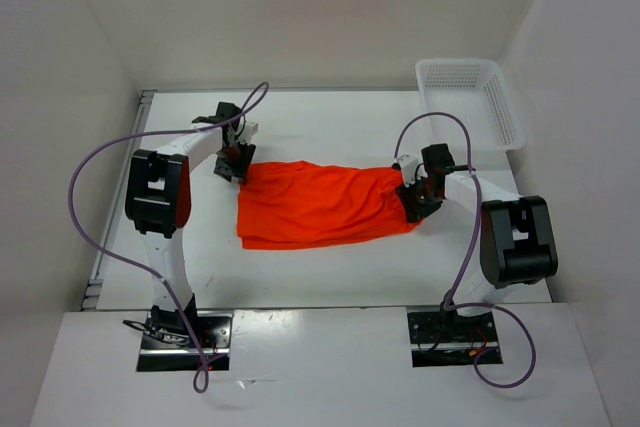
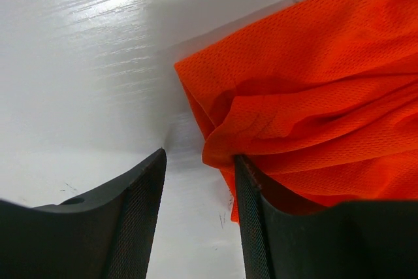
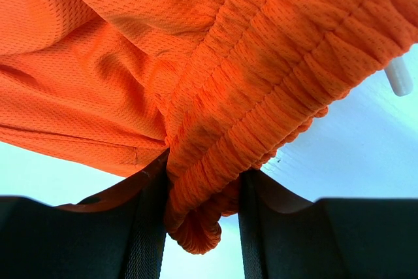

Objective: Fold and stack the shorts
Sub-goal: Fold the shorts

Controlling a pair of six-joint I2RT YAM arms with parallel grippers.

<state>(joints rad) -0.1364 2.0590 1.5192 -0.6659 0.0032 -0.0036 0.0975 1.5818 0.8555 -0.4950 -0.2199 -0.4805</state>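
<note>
Your right gripper (image 3: pixel 204 174) has the gathered waistband (image 3: pixel 261 96) bunched between its fingers, and the cloth presses against both of them, so treat that end as held. The hold sits low on a thick roll of elastic, though, and only a small lump hangs below the fingers. A quick lift could let the roll squeeze out and drop that side. Your left gripper (image 2: pixel 199 161) is another matter. Its jaws stand partly apart with bare table showing between them, and the corner of the shorts (image 1: pixel 320 202) only brushes the inner face of one finger. If you close here you will probably catch nothing, or just one thin layer of the hem, and the fold will then drag crooked. Work that corner properly into the gap first. Further out, the shorts lie spread across the middle of the table (image 1: pixel 330 127) between the two arms, wrinkled and already folded in half lengthwise. Pulling the ends apart unevenly would twist them instead of flattening them. Watch the white drawstring tip (image 3: pixel 398 76) beside the waistband, because it could snag or end up sticking out of the fold. The basket (image 1: pixel 470 97) sits well apart at the far right corner, so it is no hazard yet.
</note>
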